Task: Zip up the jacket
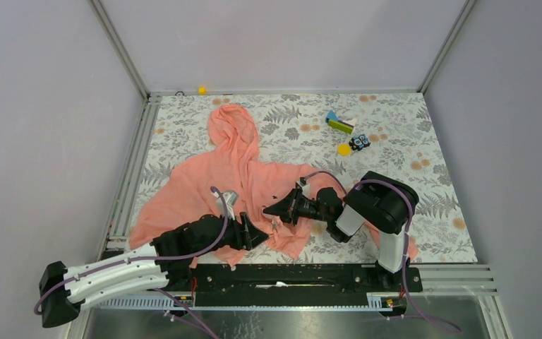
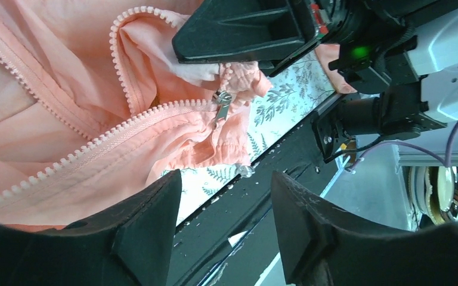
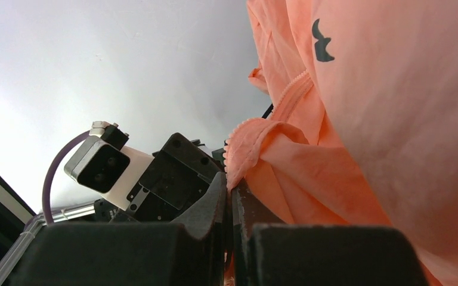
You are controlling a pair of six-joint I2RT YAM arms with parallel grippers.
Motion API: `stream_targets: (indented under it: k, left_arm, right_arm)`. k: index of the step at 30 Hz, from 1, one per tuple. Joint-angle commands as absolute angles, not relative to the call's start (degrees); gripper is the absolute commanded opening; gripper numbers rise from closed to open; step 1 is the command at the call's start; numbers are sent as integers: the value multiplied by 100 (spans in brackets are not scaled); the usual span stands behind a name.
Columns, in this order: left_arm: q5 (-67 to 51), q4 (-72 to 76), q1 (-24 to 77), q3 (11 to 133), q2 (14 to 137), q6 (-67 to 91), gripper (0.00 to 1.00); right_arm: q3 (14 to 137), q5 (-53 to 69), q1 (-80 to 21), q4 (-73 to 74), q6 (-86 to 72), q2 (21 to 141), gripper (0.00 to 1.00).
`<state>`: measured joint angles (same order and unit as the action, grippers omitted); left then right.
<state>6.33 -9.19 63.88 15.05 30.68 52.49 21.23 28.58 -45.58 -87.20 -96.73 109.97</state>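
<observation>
The salmon-pink jacket (image 1: pixel 212 187) lies spread on the table with its hood (image 1: pixel 231 123) toward the back. Its front zipper (image 2: pixel 104 140) is partly apart, and the metal slider (image 2: pixel 221 102) sits near the hem with its pull tab hanging. My right gripper (image 1: pixel 269 210) is shut on the jacket's toothed zipper edge (image 3: pixel 238 155), just beside the slider. My left gripper (image 2: pixel 226 182) stands open a little short of the slider, with nothing between its fingers (image 2: pixel 155 214). A small dark mark (image 3: pixel 322 42) shows on the chest.
A green-and-yellow block (image 1: pixel 339 125), a yellow disc (image 1: pixel 344 149) and a small dark toy (image 1: pixel 359 143) lie at the back right. A yellow ball (image 1: pixel 202 90) sits at the far edge. The black rail (image 1: pixel 303 275) runs along the near edge, right below the hem.
</observation>
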Motion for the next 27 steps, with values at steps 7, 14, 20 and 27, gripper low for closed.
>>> stream_targets:
  k: [7, 14, 20, 27]
  left_arm:
    - [903, -342, 6415, 2107, 4141, 5476, 50]
    - [1174, -238, 6408, 2036, 4518, 6061, 46]
    - [1254, 668, 6403, 1313, 4071, 6862, 42]
    - [1394, 542, 6401, 1274, 4152, 7280, 36]
  right_arm:
    - [2135, 2919, -4526, -9627, -9684, 10849, 0]
    - [2130, 2984, -4526, -9635, -9625, 10770, 0]
    - [2211, 3113, -4522, -9643, -9580, 10740, 0]
    - [2235, 3130, -4526, -9642, -9572, 10693, 0]
